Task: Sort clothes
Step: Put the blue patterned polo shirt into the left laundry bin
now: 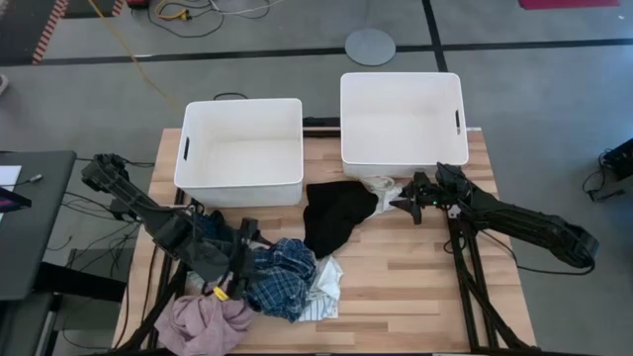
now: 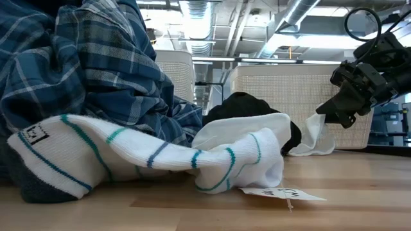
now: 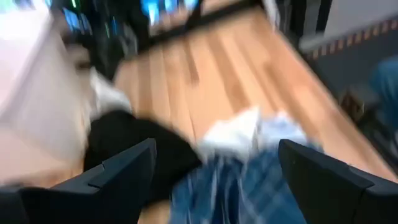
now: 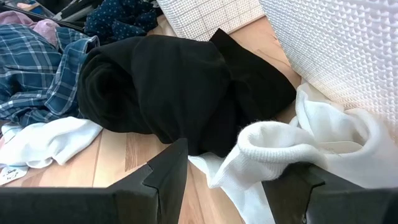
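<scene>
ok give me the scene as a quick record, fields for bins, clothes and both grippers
bins: two white bins, left bin and right bin, side by side at the table's far edge, nothing visible inside
black garment: mid-table, in front of the gap between the bins
plaid garment: in the pile near the left arm
pink garment: at the near left edge
striped sock: beside the plaid
white sock: by the right bin
left gripper: open, over the plaid pile
right gripper: open, empty, by the white sock
</scene>
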`<state>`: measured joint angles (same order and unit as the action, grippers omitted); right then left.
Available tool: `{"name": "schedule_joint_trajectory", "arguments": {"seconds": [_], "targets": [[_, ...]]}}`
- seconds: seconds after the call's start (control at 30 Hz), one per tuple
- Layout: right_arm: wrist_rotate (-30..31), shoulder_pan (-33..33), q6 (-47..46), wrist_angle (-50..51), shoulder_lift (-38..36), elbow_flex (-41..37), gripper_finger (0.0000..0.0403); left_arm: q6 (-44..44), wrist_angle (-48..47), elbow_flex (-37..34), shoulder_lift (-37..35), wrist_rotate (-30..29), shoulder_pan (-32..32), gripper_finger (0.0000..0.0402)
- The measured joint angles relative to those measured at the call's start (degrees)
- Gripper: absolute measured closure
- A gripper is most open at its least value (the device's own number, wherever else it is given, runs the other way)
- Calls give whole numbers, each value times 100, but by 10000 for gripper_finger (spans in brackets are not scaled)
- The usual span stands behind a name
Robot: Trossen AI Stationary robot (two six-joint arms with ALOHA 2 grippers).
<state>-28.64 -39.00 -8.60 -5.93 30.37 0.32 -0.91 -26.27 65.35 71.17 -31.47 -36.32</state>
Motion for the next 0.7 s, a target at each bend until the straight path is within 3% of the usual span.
{"name": "schedule_joint_trajectory", "arguments": {"seconds": [0.37,0.5,0.7], "targets": [[0,0,0,0,0,-2,196,-2322,3004,-475,-76,94,83,69],[0,1,0,0,0,-2,196,-2115,2712,-477,-109,494,340,70],[0,0,0,-2,-1,-1,196,-678,1300,-480,-194,1700,622,70]]}}
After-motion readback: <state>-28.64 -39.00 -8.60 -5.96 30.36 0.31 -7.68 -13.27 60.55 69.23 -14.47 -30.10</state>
